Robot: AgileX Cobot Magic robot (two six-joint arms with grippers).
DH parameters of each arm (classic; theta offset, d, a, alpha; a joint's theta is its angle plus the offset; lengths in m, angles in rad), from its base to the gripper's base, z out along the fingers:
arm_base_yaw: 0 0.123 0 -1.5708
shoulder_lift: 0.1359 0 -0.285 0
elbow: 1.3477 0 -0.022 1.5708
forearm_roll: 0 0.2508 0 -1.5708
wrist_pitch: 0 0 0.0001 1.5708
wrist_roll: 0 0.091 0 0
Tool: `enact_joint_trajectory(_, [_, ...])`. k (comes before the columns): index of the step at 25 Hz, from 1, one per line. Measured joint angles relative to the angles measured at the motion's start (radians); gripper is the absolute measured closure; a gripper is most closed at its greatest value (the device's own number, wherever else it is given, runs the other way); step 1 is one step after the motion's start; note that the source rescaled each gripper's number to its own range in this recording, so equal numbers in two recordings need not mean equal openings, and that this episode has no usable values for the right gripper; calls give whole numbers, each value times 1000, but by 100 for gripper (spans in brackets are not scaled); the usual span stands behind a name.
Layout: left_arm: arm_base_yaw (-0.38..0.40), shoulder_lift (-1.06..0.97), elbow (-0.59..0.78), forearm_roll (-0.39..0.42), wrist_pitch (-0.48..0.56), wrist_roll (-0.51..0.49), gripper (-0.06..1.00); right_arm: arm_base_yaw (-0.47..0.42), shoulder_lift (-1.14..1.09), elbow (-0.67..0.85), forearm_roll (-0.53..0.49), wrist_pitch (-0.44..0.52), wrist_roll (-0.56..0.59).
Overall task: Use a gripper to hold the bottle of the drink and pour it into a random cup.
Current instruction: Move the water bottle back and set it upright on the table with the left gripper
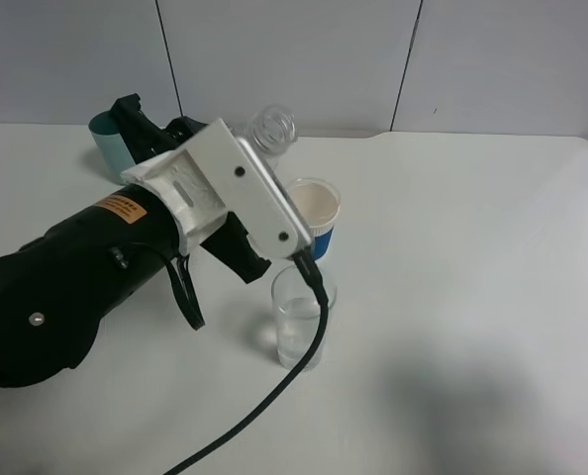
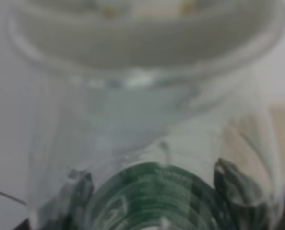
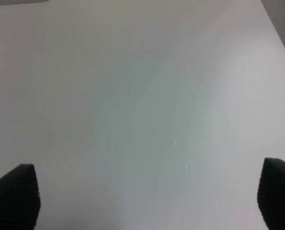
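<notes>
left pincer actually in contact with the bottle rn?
Touching. Left wrist view: the bottle is wedged between the left pincer's dark fingers, one against each side. Exterior high view shows it held up, tilted.

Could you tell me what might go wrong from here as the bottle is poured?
Uncapped, the bottle of the drink points its mouth beyond the paper cup, not over the clear glass cup, so water may miss. The left gripper trails a black cable right by that glass's rim, which could knock it over.
</notes>
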State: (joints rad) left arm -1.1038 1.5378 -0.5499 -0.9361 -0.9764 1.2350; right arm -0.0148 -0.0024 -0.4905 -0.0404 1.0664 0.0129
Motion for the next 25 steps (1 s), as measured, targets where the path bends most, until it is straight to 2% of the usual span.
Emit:
enact_joint_trajectory(5, [90,-13,0,219,16,-364,92,0,0,0,0,0,0])
enact_joint_trajectory(13, [313,-13,0,700,69,-869,92,0,0,0,0,0,0])
enact_joint_trajectory(18, [472,-13,4,965,121,-1110,92,0,0,0,0,0,0])
enact_joint_trajectory(22, [610,-13,22,1112,135,-1272,92,0,0,0,0,0,0])
enact_joint_trajectory(25, [702,-13,39,1181,136,-1341,92,0,0,0,0,0,0])
